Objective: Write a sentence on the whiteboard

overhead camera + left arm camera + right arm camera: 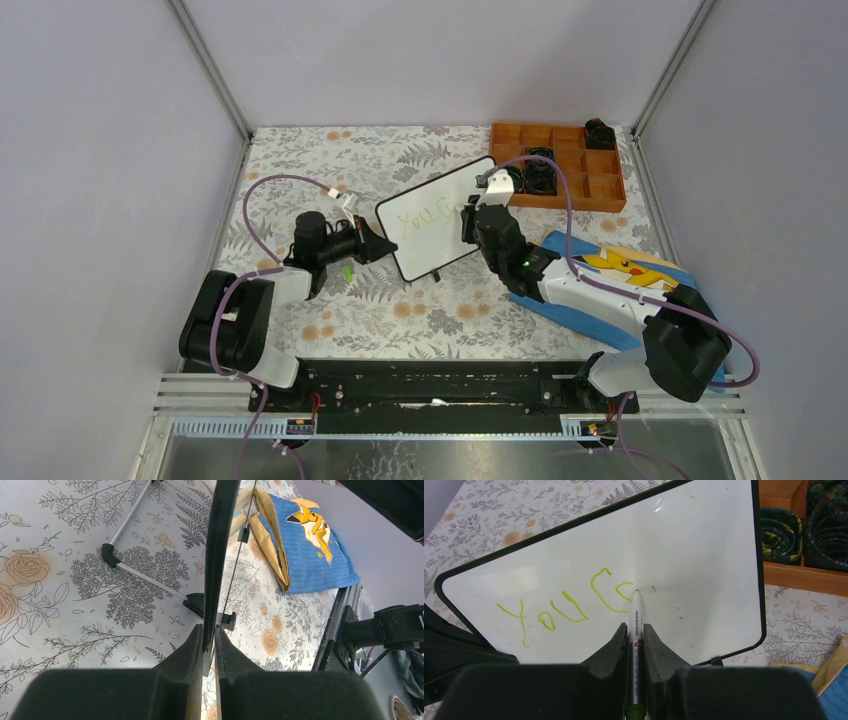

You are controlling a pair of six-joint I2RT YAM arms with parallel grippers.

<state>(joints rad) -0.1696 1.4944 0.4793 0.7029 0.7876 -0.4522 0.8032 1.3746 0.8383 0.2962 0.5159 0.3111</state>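
The whiteboard stands tilted on the table, white with a thin black frame. My left gripper is shut on its left edge; in the left wrist view the board's edge runs up from between the pinching jaws. My right gripper is shut on a silver marker with a green end. The marker's tip touches the board at the end of the green writing, which reads "You C" plus a started letter. The writing also shows faintly in the top view.
An orange compartment tray with dark rolled items stands at the back right. A blue Pikachu cloth lies under my right arm and shows in the left wrist view. A small green piece lies near my left gripper.
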